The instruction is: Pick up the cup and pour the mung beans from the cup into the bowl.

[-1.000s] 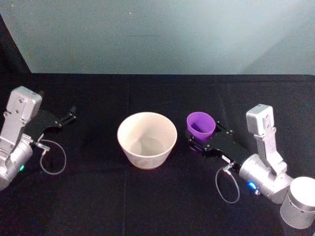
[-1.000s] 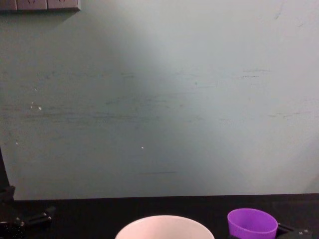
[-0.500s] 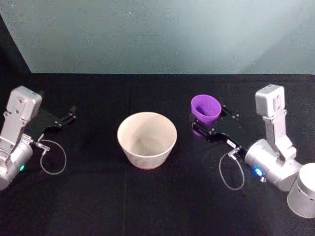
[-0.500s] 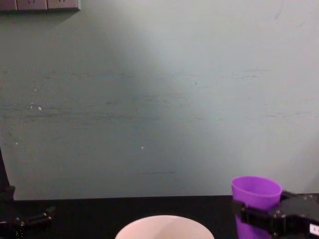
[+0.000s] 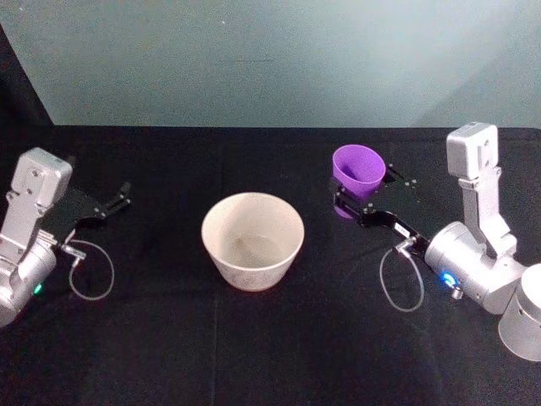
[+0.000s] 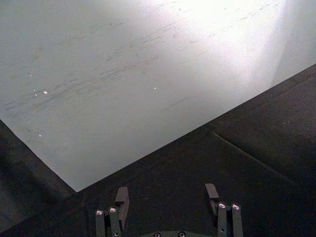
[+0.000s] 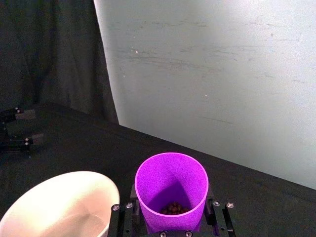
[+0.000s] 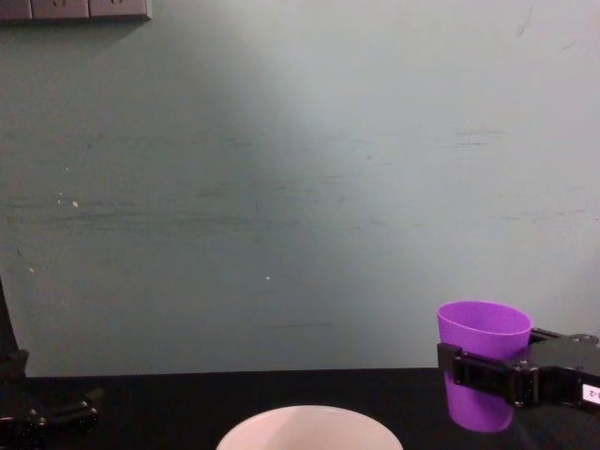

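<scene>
Pale teal wall (image 5: 270,59) closes off the far side, and a table under black cloth (image 5: 169,338) spreads before it. On the right, the silver right arm (image 5: 473,271) reaches in toward the middle of the table. On the left, the left arm (image 5: 30,228) sits near the table's left edge, well apart from everything else.

Near the centre of the cloth stands the bowl (image 5: 245,266), wide, white and round, mouth up. No beans can be made out in it.

To the right of the bowl and a little farther back is the right gripper (image 5: 362,196). Its black claw is clamped on the ribbed sides of the cup (image 5: 358,172). The purple cup is held upright with its mouth up. In the chest view it is off the cloth, its rim well above the bowl's rim. Cup and bowl are near each other but do not touch.

The left gripper (image 5: 125,194) points toward the centre with its fingers (image 6: 122,195) spread apart and nothing between them.

Down in the bottom of the cup lies a small heap of dark mung beans (image 7: 173,208)
</scene>
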Robot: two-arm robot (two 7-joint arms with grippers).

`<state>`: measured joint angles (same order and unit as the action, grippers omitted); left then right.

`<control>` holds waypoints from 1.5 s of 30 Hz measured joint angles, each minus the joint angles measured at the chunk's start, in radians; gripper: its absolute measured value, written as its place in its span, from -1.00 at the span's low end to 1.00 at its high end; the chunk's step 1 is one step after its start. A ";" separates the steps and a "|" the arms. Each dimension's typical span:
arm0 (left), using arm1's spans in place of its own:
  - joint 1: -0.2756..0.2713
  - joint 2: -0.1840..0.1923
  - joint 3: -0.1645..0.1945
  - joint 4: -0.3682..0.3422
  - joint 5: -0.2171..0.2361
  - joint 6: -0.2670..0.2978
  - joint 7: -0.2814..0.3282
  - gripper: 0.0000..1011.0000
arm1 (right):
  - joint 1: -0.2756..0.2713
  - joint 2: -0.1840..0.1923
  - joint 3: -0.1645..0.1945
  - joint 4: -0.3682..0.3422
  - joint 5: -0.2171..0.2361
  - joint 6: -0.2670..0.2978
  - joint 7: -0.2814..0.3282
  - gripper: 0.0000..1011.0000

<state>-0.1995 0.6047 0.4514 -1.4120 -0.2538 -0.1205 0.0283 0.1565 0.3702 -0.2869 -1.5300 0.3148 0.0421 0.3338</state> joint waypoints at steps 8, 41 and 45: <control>0.000 0.000 0.000 0.000 0.000 0.000 0.000 0.98 | 0.000 0.001 0.000 -0.002 0.000 0.001 0.000 0.43; 0.000 0.000 0.000 0.000 0.000 0.000 0.000 0.98 | -0.001 0.003 0.000 -0.006 0.002 0.002 0.001 0.43; 0.000 0.000 0.000 0.000 0.000 0.000 0.000 0.98 | -0.001 0.003 0.000 -0.006 0.002 0.002 0.001 0.43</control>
<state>-0.1995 0.6046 0.4514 -1.4120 -0.2539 -0.1205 0.0283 0.1552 0.3729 -0.2870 -1.5358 0.3164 0.0438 0.3347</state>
